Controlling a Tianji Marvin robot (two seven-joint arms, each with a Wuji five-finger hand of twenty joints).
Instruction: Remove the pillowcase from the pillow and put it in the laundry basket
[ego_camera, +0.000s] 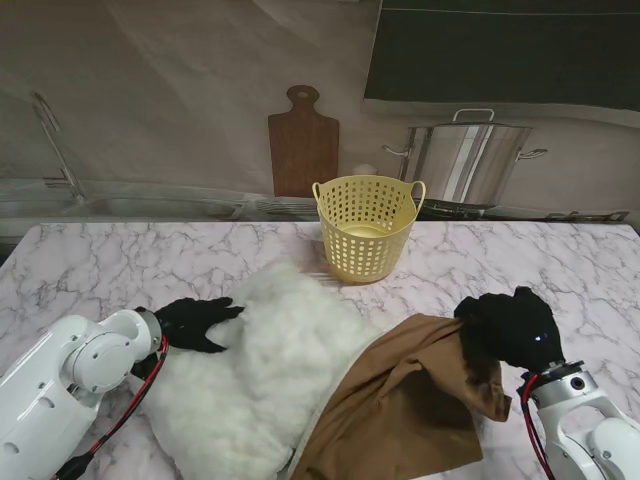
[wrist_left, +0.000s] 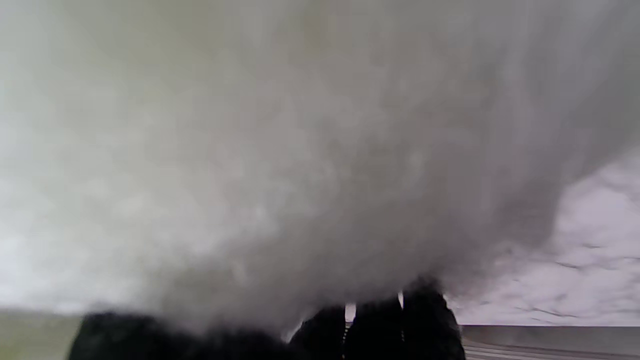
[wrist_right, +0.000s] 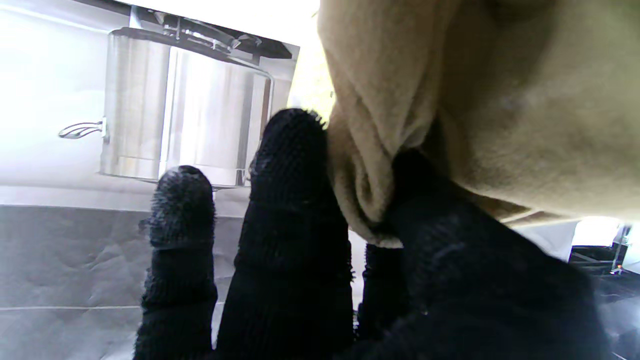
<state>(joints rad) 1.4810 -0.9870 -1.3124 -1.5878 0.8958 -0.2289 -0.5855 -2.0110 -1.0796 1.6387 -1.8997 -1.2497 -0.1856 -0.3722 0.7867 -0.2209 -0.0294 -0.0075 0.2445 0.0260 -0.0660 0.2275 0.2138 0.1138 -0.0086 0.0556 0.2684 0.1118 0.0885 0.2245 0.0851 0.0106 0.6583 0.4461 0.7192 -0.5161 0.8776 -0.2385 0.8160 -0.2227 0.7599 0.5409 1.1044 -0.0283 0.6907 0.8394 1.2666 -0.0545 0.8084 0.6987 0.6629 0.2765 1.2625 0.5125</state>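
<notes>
Looking at the near edge of the white-and-grey marbled bench (ego_camera: 120, 265), you have the fluffy white pillow (ego_camera: 255, 375) lying there, left of the middle, with the brown fabric pillowcase (ego_camera: 400, 410) still wrapped over its right end and bunched toward the near right corner. Your left robot hand (ego_camera: 197, 323), in a black glove, lies flat against the pillow's left side with its fingers (wrist_left: 425, 320) stretched out onto the fluff; it grips nothing, and the left wrist view is filled almost wholly by blurred white fleece. Your right robot hand (ego_camera: 510, 328), also black-gloved, is lifted near the right edge and pinches a fold of the pillowcase (wrist_right: 380, 165) between thumb and fingers (wrist_right: 292, 200), the cloth hanging taut from that pinch down to the pillow. Farther back, near the middle of the far edge, the pale yellow perforated plastic laundry basket (ego_camera: 366, 225) stands upright, just beyond the pillow. Behind the bench, a dark wooden cutting board (ego_camera: 303, 145) leans on the wall and a large steel stockpot (ego_camera: 468, 160) stands to its right.
</notes>
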